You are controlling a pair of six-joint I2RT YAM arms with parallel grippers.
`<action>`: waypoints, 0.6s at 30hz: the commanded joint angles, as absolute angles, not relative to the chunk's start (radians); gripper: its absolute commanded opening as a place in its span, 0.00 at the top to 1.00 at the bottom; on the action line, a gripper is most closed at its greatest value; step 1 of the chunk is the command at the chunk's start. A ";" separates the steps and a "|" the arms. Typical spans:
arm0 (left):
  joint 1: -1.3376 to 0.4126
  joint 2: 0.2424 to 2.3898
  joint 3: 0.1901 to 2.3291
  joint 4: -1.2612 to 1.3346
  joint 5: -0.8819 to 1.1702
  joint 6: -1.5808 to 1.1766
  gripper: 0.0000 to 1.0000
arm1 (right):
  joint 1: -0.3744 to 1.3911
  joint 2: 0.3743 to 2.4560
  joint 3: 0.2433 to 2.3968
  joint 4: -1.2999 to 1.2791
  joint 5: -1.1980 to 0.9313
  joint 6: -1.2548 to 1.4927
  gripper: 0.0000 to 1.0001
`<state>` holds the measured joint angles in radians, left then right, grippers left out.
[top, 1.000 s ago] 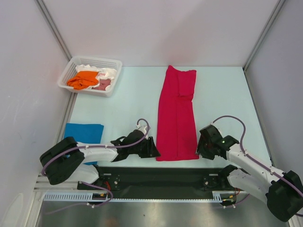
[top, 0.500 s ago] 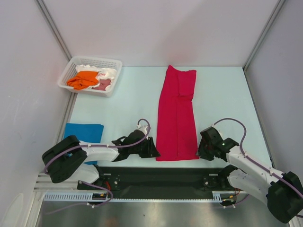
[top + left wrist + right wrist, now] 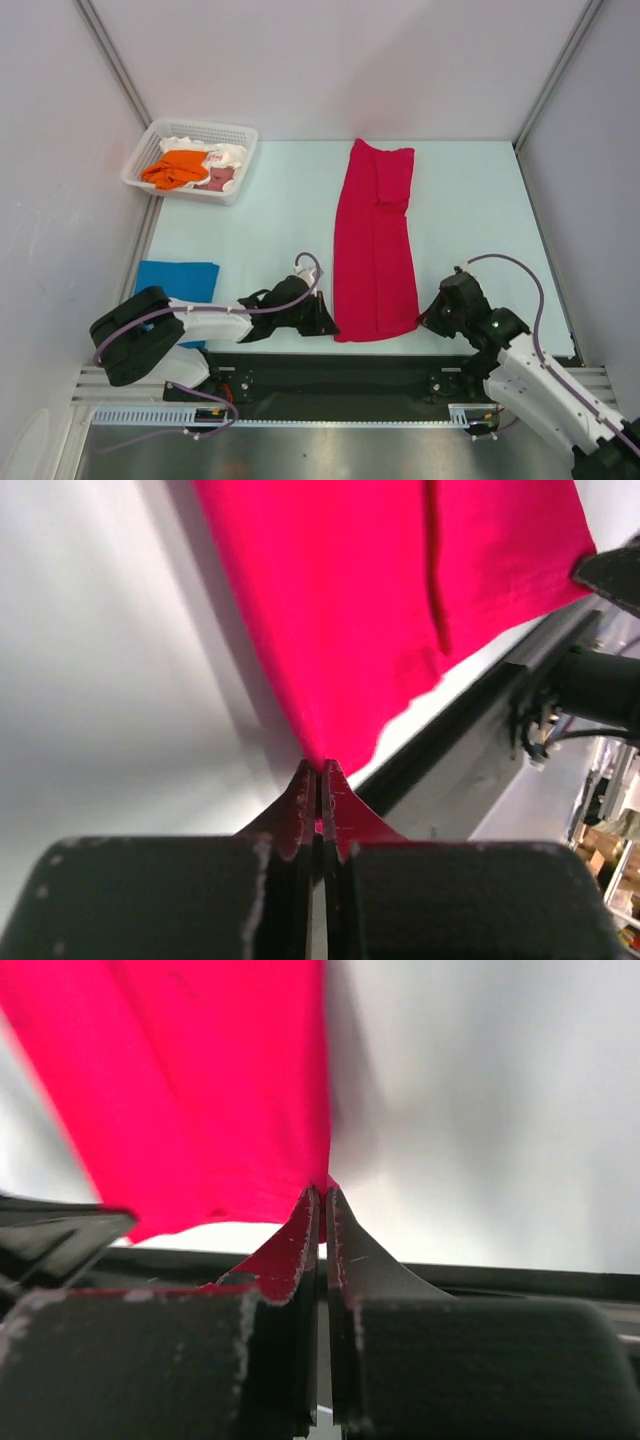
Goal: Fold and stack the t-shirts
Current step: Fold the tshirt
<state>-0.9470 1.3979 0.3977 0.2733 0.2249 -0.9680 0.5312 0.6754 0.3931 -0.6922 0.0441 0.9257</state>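
Crimson t-shirt (image 3: 374, 240) lies folded into a long strip, left and right jaws clamped on its near corners

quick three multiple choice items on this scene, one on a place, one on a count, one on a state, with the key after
1. Where on the table does the blue t-shirt lie?
A) far right corner
B) near left corner
C) middle

2. How many t-shirts lie on the table outside the basket?
A) one
B) four
C) two

3. How do the left claw and the right claw stand?
A) both shut on the red t-shirt
B) both open
C) only the left shut

Key:
1 B, since the top view shows it flat at the near left corner.
2 C, since only the red and the blue one lie on the table.
3 A, since each wrist view shows closed fingers pinching red cloth at a near corner.
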 commanded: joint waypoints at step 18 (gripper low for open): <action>-1.043 1.029 0.423 0.177 0.213 -1.085 1.00 | 0.528 0.195 0.650 -1.048 -0.037 0.937 1.00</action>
